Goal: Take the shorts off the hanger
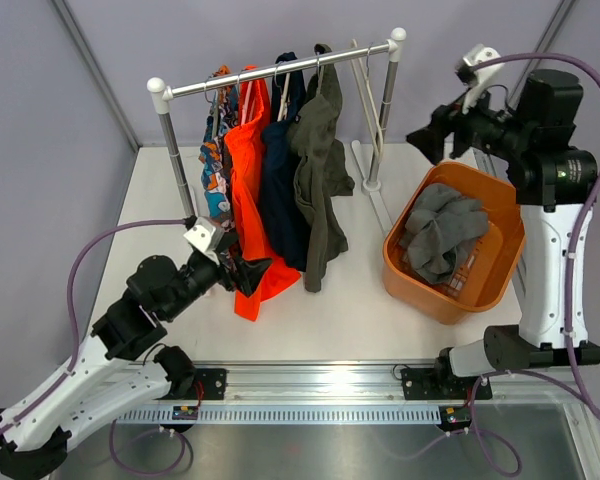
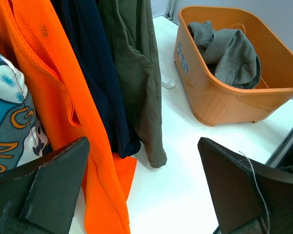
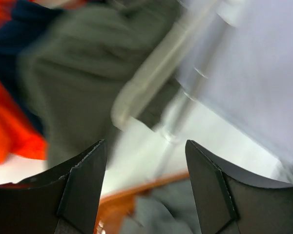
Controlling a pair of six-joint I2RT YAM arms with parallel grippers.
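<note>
Top external: the olive-green shorts (image 1: pixel 318 165) hang straight down from the rail (image 1: pixel 195 88) — the open right gripper (image 1: pixel 430 138) is right of their top, the open left gripper (image 1: pixel 242 268) low, left of their hem — the grey shorts (image 1: pixel 440 235) lie in the orange tub (image 1: pixel 405 272).

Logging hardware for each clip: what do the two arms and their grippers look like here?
The left arm and right arm have white link shells with black joint housings. A purple cable loops along each. Each wrist carries a white camera bracket. The left gripper and right gripper have dark, flat, wedge-shaped fingers.
</note>
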